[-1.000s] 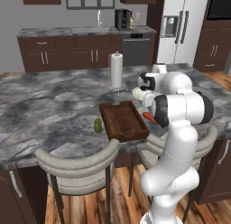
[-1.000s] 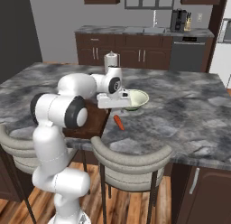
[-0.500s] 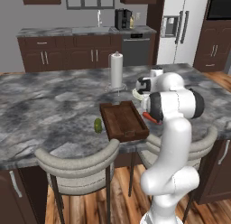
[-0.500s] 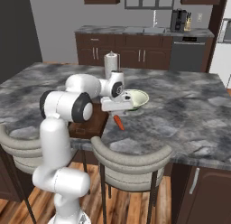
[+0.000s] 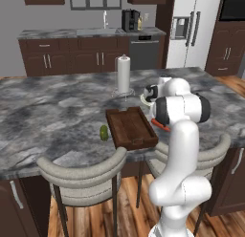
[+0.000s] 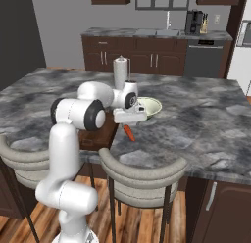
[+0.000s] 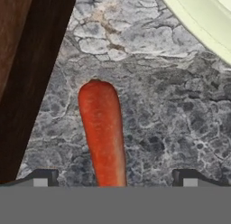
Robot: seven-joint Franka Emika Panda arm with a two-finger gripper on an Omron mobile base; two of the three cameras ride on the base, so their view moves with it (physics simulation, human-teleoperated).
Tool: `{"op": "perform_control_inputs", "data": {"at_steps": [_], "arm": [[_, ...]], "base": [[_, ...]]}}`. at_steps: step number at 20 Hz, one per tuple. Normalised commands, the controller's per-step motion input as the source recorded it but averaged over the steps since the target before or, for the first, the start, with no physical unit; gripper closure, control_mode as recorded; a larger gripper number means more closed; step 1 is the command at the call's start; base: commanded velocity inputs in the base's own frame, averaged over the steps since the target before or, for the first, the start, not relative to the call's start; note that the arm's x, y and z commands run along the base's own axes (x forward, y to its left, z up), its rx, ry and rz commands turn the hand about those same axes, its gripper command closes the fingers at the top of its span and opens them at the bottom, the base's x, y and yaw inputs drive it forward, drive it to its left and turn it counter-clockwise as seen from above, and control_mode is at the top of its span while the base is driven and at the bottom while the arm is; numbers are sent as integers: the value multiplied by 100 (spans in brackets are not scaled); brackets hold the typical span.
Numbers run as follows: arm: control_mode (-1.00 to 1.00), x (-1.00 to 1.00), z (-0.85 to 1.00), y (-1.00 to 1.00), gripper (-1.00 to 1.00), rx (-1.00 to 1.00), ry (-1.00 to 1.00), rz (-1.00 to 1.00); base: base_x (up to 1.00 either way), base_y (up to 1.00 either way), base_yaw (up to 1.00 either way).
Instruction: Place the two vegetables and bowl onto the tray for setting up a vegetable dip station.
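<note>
The slim orange-red carrot [image 7: 103, 133] lies flat on the grey marbled stone counter [image 7: 162, 123], just beside the raised side of the rectangular dark brown wooden tray [image 7: 27, 69] and not on it. In the hand view the two-finger gripper [image 7: 115, 179] hangs directly above the carrot with its jaws spread wide, one dark fingertip [image 7: 43, 179] on each side of the vegetable and neither touching it. The gripper holds nothing.

From the right base view the carrot [image 6: 128, 133] shows as a short red-orange stick on the counter [image 6: 196, 119] below the gripper [image 6: 128, 120], between the tray [image 6: 100, 135] and the wide, shallow pale cream-green bowl [image 6: 149, 107]. The bowl [image 7: 203, 20] sits on the stone just beyond the carrot, apart from it (its pale rim crosses the upper corner of the hand view).

In the left base view the tray [image 5: 131, 127] rests near the front edge of the counter [image 5: 52, 112], and the small stubby green cucumber-like vegetable [image 5: 104, 132] lies on the stone just beside the tray's far side from the carrot [image 5: 160, 123]. A tall white paper-towel roll [image 5: 124, 75] stands upright on its stand behind the tray. Two grey upholstered stools [image 5: 81, 176] are tucked against the counter's front, over a wooden floor [image 5: 105, 217].
</note>
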Motion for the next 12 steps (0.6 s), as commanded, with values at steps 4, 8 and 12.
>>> {"op": "perform_control_inputs", "data": {"at_steps": [4,8,12], "arm": [[-100,1,-17,0,-100,0,0,0],[-100,0,-15,0,-100,0,0,0],[-100,0,-12,0,-100,0,0,0]], "base": [[0,0,0],[0,0,0],[0,0,0]]}}
